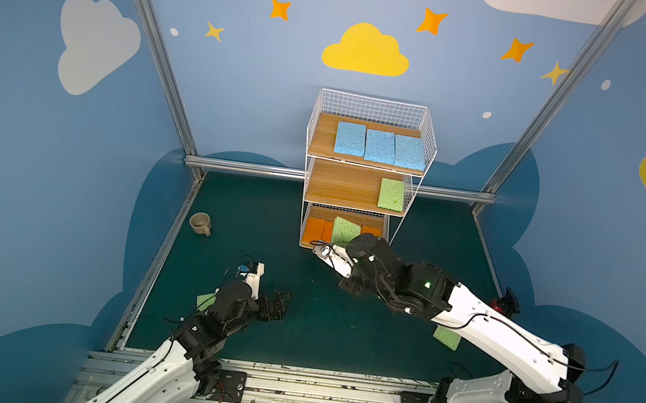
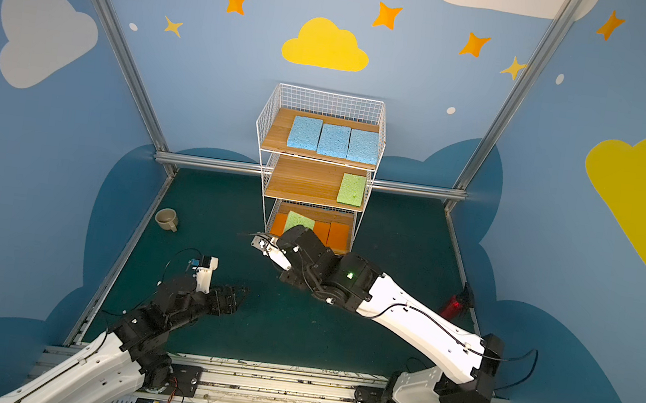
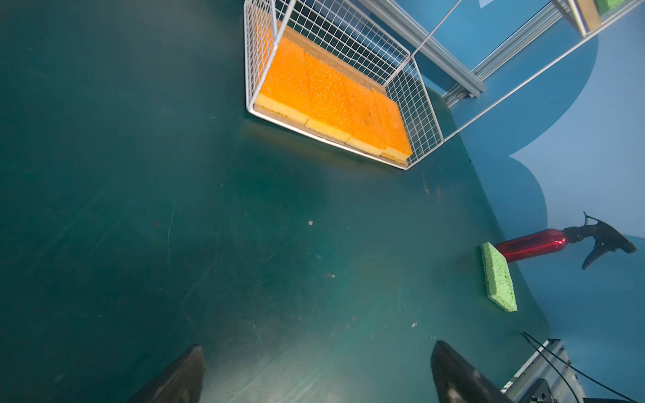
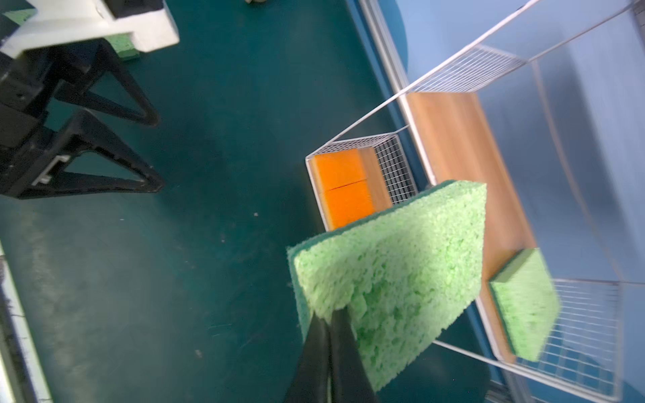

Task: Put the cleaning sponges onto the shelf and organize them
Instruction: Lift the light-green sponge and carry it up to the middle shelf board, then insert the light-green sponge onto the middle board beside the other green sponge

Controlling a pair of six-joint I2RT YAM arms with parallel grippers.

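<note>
Seen from above the right gripper [image 4: 334, 315] hides under its own wrist; its wrist view shows the jaws pinching a green sponge [image 4: 394, 279] near one corner, the rest sticking out before the shelf [image 1: 370, 106] and covering some orange sponges [image 3: 331, 101] on the bottom board. A second green sponge [image 1: 448, 337] lies half hidden under the right arm [image 1: 498, 333] by the right edge of the table [image 1: 317, 336], a third green sponge [image 1: 205, 300] behind the left arm [image 1: 167, 363]. The left gripper [image 3: 317, 345], jaws spread wide, is cut off in its wrist view. Three blue sponges [image 1: 380, 147] line the top board, a fourth green sponge [image 1: 391, 194] the middle board's right end
</note>
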